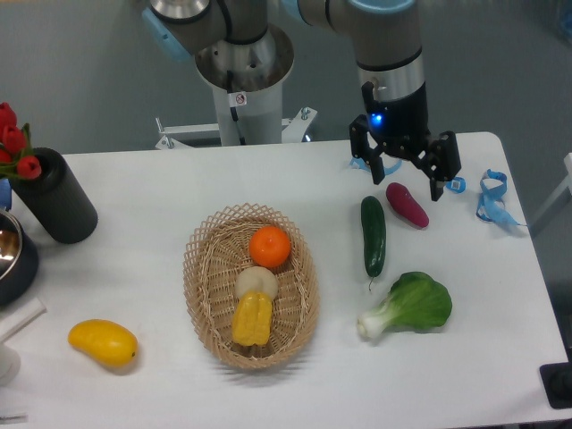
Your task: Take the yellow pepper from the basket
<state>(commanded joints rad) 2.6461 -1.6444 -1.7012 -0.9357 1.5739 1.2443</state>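
Note:
The yellow pepper [252, 319] lies in the near end of the oval wicker basket [200, 286], lobes running lengthwise. Behind it in the basket sit a pale round item [256, 282] and an orange [269, 246]. My gripper [407, 181] hangs open over the back right of the table, well to the right of the basket. Nothing is between its fingers; a purple eggplant-like vegetable [407, 205] lies just below them.
A cucumber [373, 235] and a bok choy [409, 306] lie right of the basket. A smooth yellow mango-like fruit [104, 343] rests at the front left. A black cylinder [55, 197] with red tulips [12, 143] and a metal bowl [11, 255] stand at the left edge. Blue tape pieces [492, 197] lie far right.

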